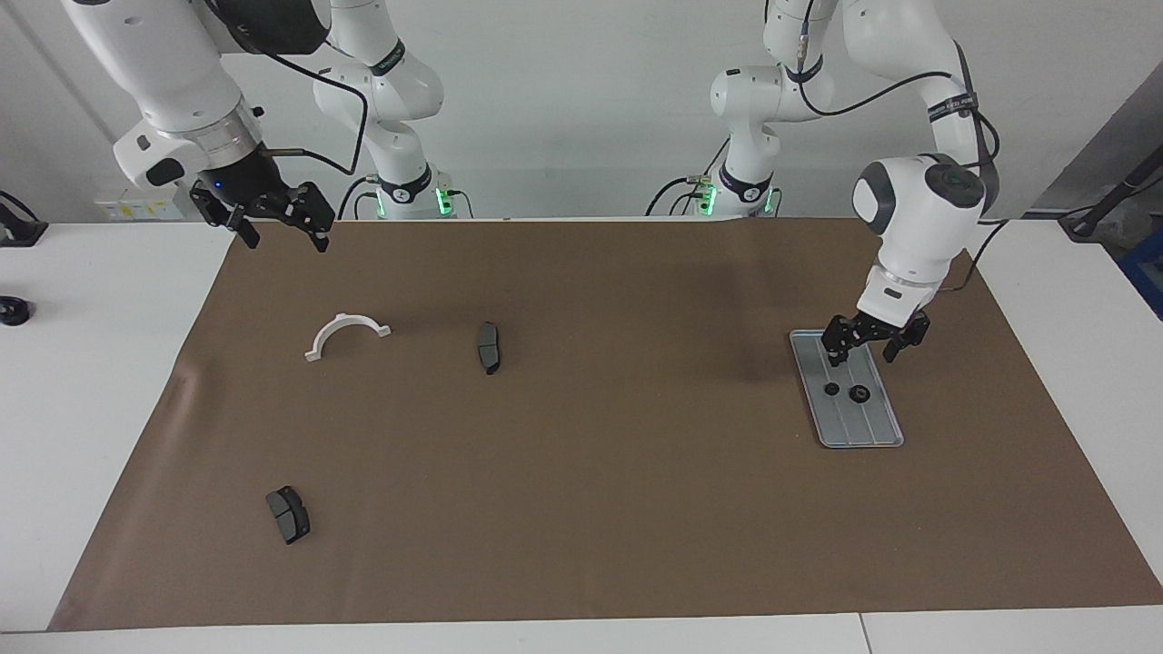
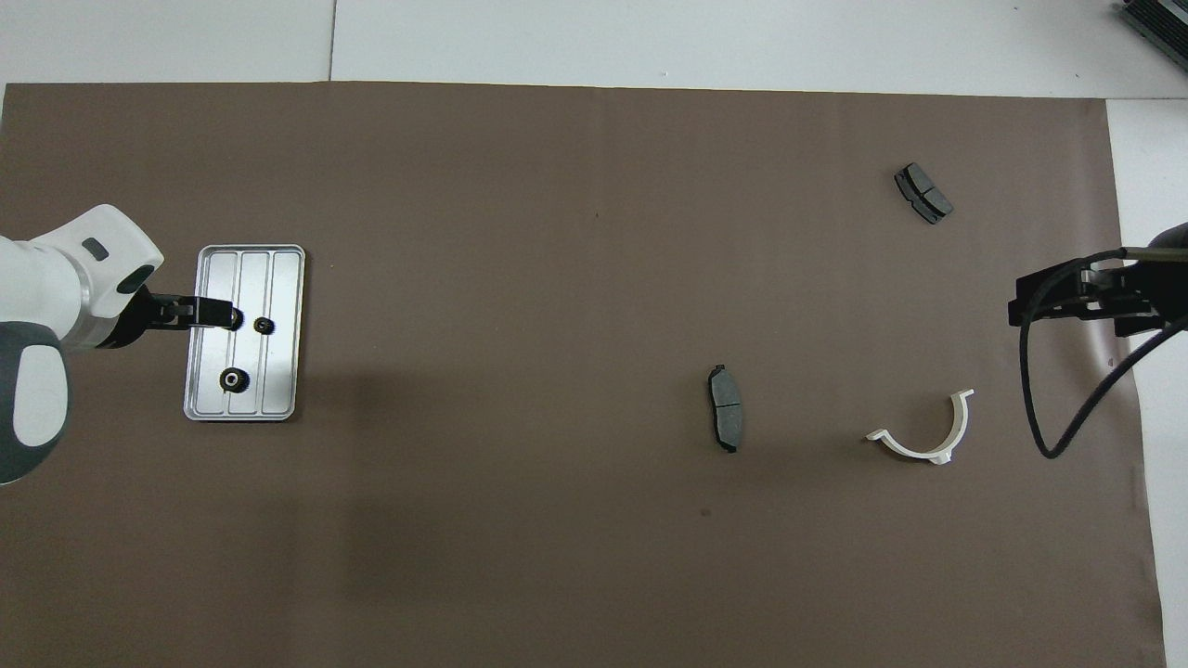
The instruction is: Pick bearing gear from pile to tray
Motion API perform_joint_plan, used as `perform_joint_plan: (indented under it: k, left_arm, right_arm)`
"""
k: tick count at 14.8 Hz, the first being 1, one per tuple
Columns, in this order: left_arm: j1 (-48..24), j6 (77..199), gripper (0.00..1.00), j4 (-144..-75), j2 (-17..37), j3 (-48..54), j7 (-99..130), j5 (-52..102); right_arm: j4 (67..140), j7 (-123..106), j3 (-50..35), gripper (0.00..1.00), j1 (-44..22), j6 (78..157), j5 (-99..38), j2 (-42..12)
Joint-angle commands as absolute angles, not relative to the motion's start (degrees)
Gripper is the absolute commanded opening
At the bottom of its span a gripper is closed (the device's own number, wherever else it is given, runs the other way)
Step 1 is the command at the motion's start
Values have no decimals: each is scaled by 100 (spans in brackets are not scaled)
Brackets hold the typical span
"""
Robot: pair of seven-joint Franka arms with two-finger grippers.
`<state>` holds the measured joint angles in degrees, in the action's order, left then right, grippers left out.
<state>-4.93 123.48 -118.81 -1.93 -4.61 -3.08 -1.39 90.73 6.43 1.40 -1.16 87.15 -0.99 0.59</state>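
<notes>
You are looking at a brown mat [image 1: 581,509] covering the white table. The flat silver-grey ridged metal tray [image 1: 872,431] is lying near the mat's edge at the left arm's end, holding three tiny black round gears [image 1: 858,393]. The left gripper [image 1: 874,348] is hanging open over the tray. The right gripper [image 1: 273,222] is waiting open above the mat's edge at its own end.

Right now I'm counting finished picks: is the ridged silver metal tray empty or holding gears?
Holding gears: three small black round gears lie in the silver metal tray.
</notes>
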Motion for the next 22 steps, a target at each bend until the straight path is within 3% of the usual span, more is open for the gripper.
perform_joint_plan:
  k: [1,5,9,14,22]
  left_arm:
    - [-431,11481,100,-11331,-316,-448,-518,-149]
    - [-308,10610,100,-10312,-150,-448,-729,-167]
    - [-308,9626,100,-9028,368,-448,-729,-167]
    - [-369,9396,100,-9579,-78,-439,-668,-149]
    - [-360,9316,100,-9624,-114,-439,-624,-149]
  right_arm:
    - [9079,501,106,100,-79,8719,-70,62]
    - [9079,501,106,100,-79,8719,-70,62]
    - [9079,501,106,100,-79,8719,-70,62]
    - [9079,501,105,100,-79,8719,-70,62]
    - [9079,501,106,100,-79,8719,-70,62]
